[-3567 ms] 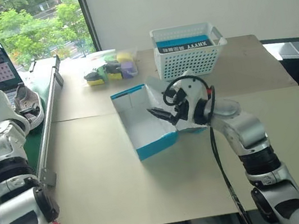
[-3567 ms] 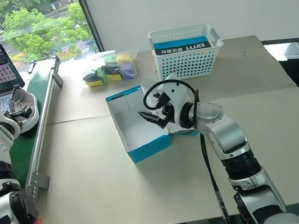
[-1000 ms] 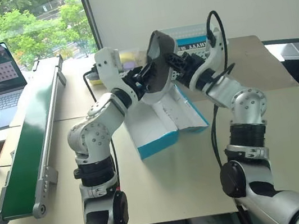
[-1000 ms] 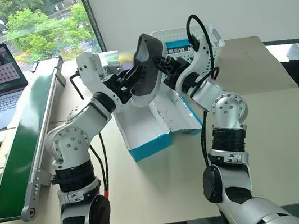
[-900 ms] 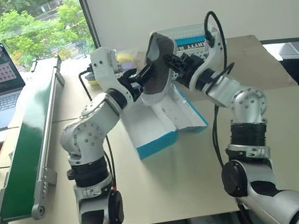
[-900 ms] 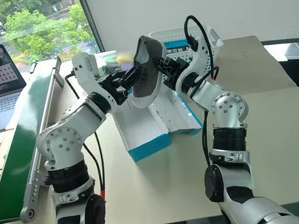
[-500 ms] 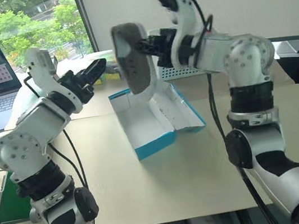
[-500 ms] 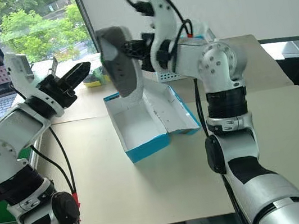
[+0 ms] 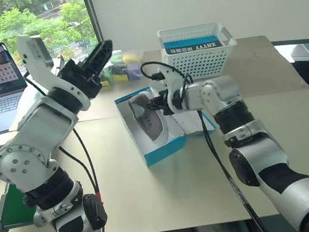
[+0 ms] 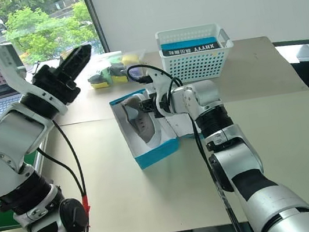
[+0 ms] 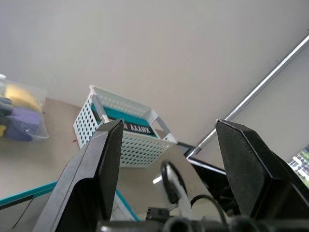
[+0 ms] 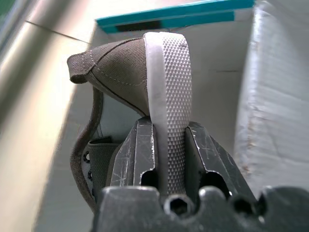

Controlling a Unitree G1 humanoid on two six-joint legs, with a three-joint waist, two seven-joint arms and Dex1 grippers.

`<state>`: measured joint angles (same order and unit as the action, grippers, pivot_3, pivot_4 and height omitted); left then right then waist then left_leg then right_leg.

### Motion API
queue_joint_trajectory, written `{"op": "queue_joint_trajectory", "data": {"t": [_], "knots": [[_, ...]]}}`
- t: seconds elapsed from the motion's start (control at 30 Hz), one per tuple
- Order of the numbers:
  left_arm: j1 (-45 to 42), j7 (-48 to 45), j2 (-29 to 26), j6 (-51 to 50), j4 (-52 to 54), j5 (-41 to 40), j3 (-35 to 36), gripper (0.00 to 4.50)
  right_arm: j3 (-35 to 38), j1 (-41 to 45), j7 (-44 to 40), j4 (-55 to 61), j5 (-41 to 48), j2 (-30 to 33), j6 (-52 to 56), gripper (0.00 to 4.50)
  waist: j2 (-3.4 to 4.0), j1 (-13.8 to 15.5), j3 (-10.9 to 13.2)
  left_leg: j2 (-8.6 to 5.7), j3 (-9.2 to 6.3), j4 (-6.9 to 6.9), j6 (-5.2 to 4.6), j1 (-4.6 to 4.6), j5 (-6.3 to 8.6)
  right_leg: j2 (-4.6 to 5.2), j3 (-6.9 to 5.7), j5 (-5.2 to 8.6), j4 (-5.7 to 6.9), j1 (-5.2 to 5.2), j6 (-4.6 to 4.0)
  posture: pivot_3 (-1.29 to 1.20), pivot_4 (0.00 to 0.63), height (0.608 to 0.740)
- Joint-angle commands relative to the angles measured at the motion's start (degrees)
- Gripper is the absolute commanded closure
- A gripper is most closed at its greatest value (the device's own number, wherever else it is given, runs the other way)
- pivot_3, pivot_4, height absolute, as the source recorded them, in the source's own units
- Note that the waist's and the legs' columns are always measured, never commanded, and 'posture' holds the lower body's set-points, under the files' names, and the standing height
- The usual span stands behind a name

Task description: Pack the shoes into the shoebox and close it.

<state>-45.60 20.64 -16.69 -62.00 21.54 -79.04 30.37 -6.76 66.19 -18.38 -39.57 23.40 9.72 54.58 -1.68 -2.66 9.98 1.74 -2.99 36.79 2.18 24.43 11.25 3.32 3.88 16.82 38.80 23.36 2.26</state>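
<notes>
One grey-brown canvas sneaker [image 9: 146,119] is held inside the open cyan-blue cardboard shoebox [image 9: 161,149] by the clamped right gripper [image 12: 169,145]; the wide-open left gripper [image 9: 94,59] is empty. Release, the second shoe and the lid remain.

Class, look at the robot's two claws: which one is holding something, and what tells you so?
The right claw: it pinches the pale sole edge of the shoe inside the shoebox. The left claw hangs open, raised above the table.

shoe [image 12: 116,72]: matt canvas, pebbled rubber edge | shoebox [image 9: 165,148]: matt cardboard
</notes>
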Motion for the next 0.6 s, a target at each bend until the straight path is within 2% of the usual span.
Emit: {"op": "queue_joint_trajectory", "data": {"t": [0.03, 0.17, 0.33, 0.4, 0.6], "knots": [[-0.37, 1.51, -2.05, 3.43, 1.68, -3.14, -1.46, 1.27, -2.27, 4.47, -3.76, -4.72, -5.64, 0.32, -7.46, 4.17, 0.00, -0.04, 0.00, 0.00, 0.01, 0.00, 0.00, -0.01, 0.00, 0.00, 0.02, 0.00, 0.01, 0.00, 0.00, 0.00, 0.150, 0.740], [0.55, 2.35, -3.06, 6.10, 1.99, -4.43, -3.74, 1.27, -10.12, 4.80, -9.68, -9.00, -15.04, 0.75, -17.81, 4.17, 0.00, 0.10, 0.00, -0.01, 0.01, 0.00, 0.01, -0.02, -0.01, 0.00, 0.02, 0.00, 0.04, -0.01, 0.00, 0.00, 0.150, 0.740], [1.42, 3.44, -3.55, 9.49, 1.97, -5.26, -5.93, 1.27, -9.14, 4.25, -9.14, -14.95, -18.70, -0.58, -22.87, 4.17, 0.00, 0.21, 0.00, 0.00, -0.01, 0.00, 0.03, -0.04, -0.01, 0.00, 0.01, 0.00, 0.03, -0.05, 0.00, 0.00, 0.150, 0.740], [1.37, 3.79, -4.02, 10.48, 1.88, -5.57, -6.76, 1.27, -7.53, 3.38, -9.92, -14.99, -18.15, -1.36, -22.46, 3.19, 0.00, 0.21, 0.00, -0.01, -0.01, 0.00, 0.04, -0.13, -0.02, 0.01, 0.01, 0.00, 0.02, -0.12, 0.00, 0.00, 0.150, 0.740], [2.70, 4.71, -7.34, 11.06, 1.49, -5.32, -8.60, 1.27, -3.53, 3.29, -9.21, -9.88, -17.59, -1.88, -21.10, 1.22, 0.00, 0.21, 0.00, -0.01, -0.03, 0.00, 0.05, -0.13, -0.02, 0.00, 0.01, 0.00, 0.06, -0.12, 0.00, 0.00, 0.150, 0.740]]}}
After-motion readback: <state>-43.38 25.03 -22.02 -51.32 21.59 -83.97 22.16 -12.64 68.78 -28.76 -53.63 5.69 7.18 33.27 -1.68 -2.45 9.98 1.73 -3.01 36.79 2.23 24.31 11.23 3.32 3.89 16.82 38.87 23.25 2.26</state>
